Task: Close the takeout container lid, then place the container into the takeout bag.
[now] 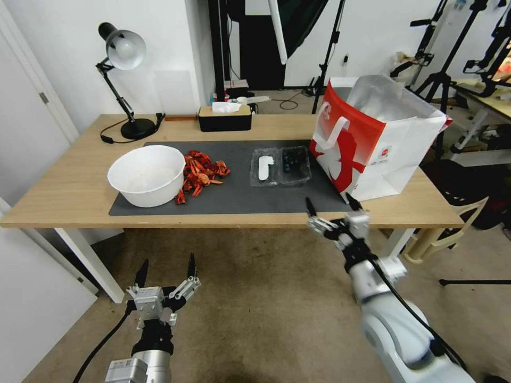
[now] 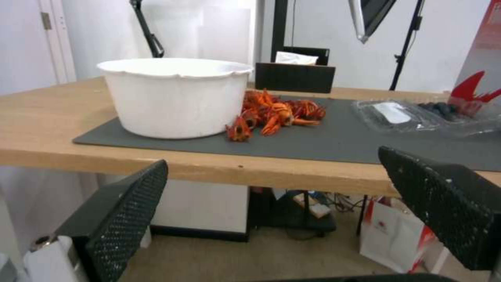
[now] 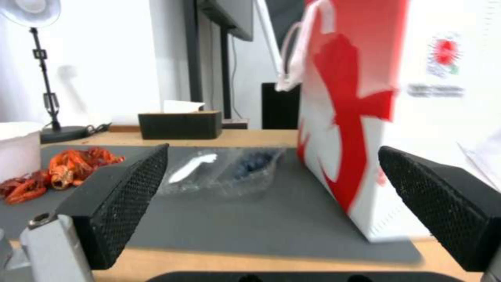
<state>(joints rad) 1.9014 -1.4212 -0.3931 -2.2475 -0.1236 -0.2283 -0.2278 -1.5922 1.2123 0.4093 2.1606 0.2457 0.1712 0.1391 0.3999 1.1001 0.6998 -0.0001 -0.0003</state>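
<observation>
Both of my grippers are empty with fingers spread wide. On the table [image 1: 64, 197], the takeout bag [image 1: 372, 143] stands upright at the right end of the grey mat [image 1: 234, 199]. Just left of it lies the takeout container [image 1: 281, 166], its lid [image 1: 264, 166] flat open. My right gripper [image 1: 331, 208] hovers at the table's near edge; my left gripper [image 1: 166, 268] hangs lower, but still above tabletop height.

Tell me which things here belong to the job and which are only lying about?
Job: container, open flat, lid beside the berry half; bag; right gripper, open, at the table edge; left gripper, open, low.
Lying about: bowl, crayfish, lamp, tissue box.
</observation>
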